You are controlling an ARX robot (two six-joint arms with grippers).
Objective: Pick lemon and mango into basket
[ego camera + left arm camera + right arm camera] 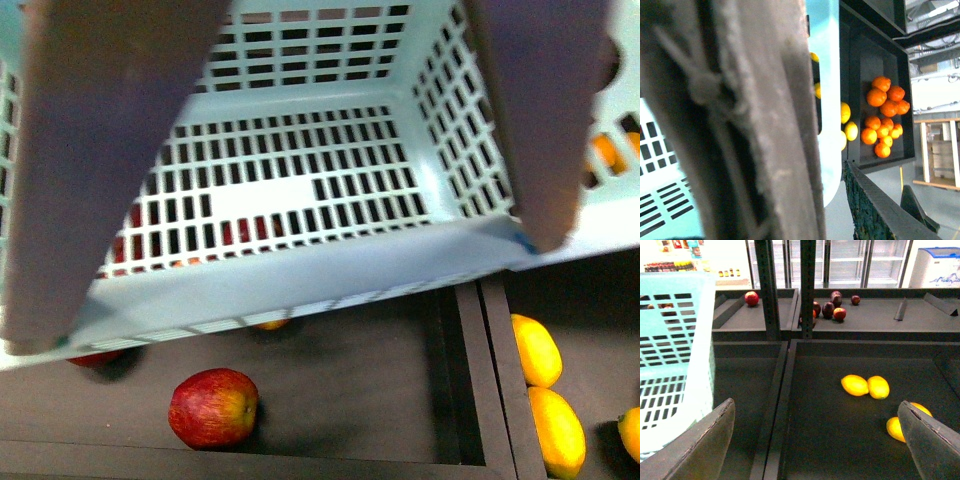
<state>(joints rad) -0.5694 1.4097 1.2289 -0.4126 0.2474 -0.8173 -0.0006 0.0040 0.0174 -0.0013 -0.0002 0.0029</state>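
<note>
Brown and blurred, the basket's handle [100, 150] crosses nearest the front camera as two broad bands, and it fills most of the left wrist view too. Only one of the left fingers shows for sure, dark and ridged beside the handle, so I cannot tell whether they are apart or together. Behind the handle is the light teal basket [300, 290], seen from above. Its slotted floor is in plain sight, with red shapes showing through the slots from below.

The right fingers [705, 450] are spread wide apart, one at each lower corner of the right wrist view, gripping nothing. They hang over the dark tray [840, 450] beside the basket. In that tray, just behind one finger and half hidden by it, lies a deeper golden fruit, the mango [897, 429] as far as I can tell. A little farther on rests the lemon [879, 387], plain yellow, touching a second yellow oval [855, 385] of like size. All three lie outside the basket; in the front view they are in the compartment right of the divider [470, 380].

Left of the divider a red apple [213, 407] sits alone near the front edge. Another red fruit [95, 357] peeks out from under the basket rim. Farther off, the left wrist view shows a cluster of oranges [883, 120] in a dark bin. The right wrist view shows a far apple [751, 298] and several dark red fruits [829, 309] on the back shelves.
</note>
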